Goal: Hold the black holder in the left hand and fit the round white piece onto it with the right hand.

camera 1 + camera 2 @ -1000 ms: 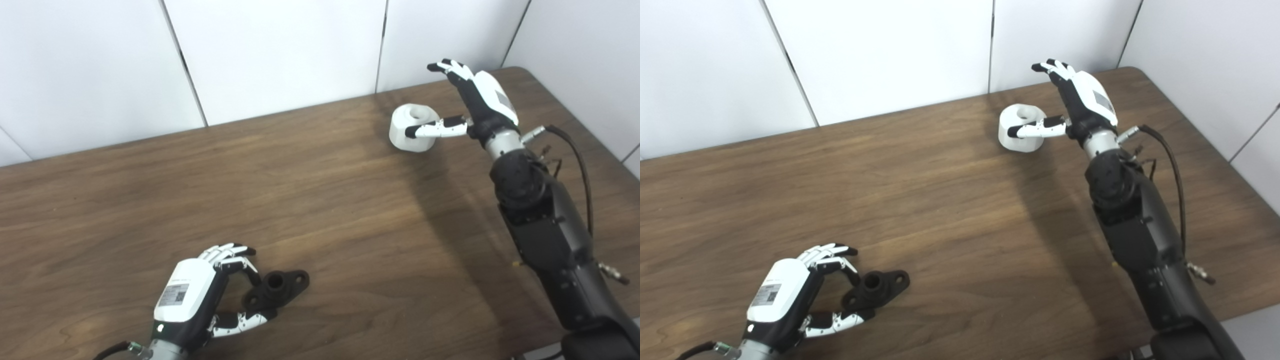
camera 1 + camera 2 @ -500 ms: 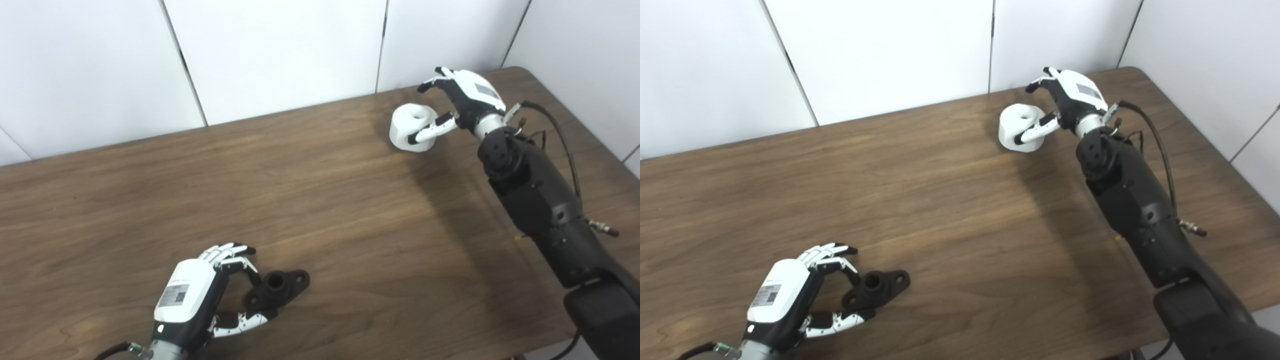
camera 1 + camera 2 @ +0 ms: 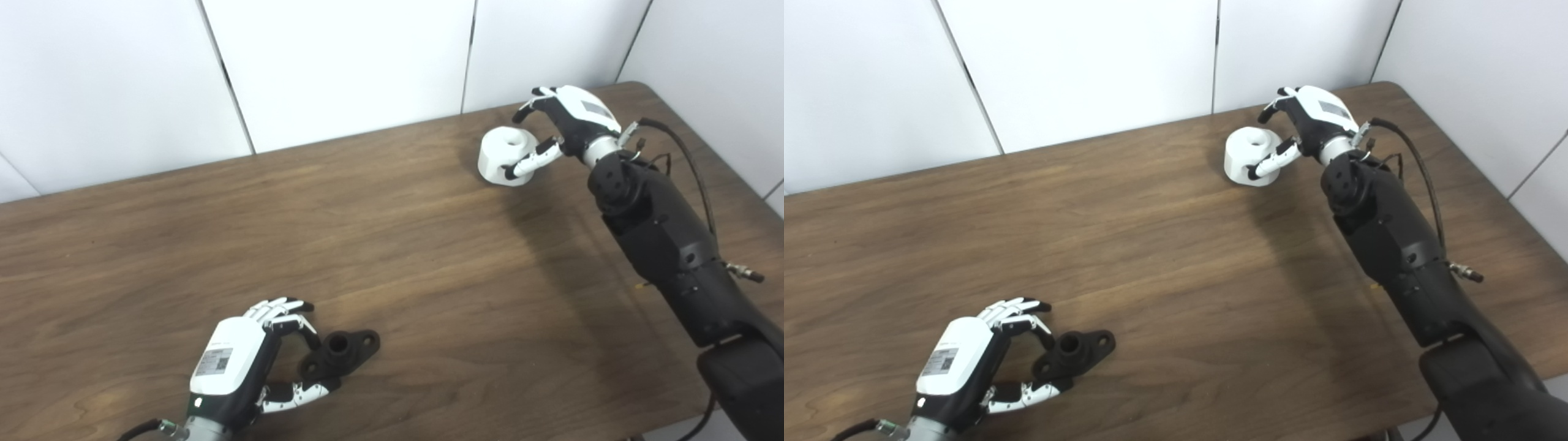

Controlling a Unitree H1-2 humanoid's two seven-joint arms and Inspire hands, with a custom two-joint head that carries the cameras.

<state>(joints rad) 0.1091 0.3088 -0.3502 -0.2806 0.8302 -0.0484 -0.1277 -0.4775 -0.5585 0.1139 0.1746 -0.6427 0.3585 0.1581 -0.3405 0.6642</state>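
Observation:
The black holder lies flat on the table near the front, a short tube standing up between two flanges. My left hand is open beside its left end, fingers arched above that end and thumb reaching under it along the table. The round white piece sits on the table at the far right, with a hole in its top. My right hand is open around it from the right, thumb lying against its front side and fingers curled over its far right edge.
The brown wooden table ends at white wall panels just behind the white piece. Its right edge and rounded corner lie close behind my right forearm. A cable loops off the right wrist.
My right hand has tipped down over the white piece, fingers curling toward it and thumb settling on its front. The left hand and the black holder have not moved.

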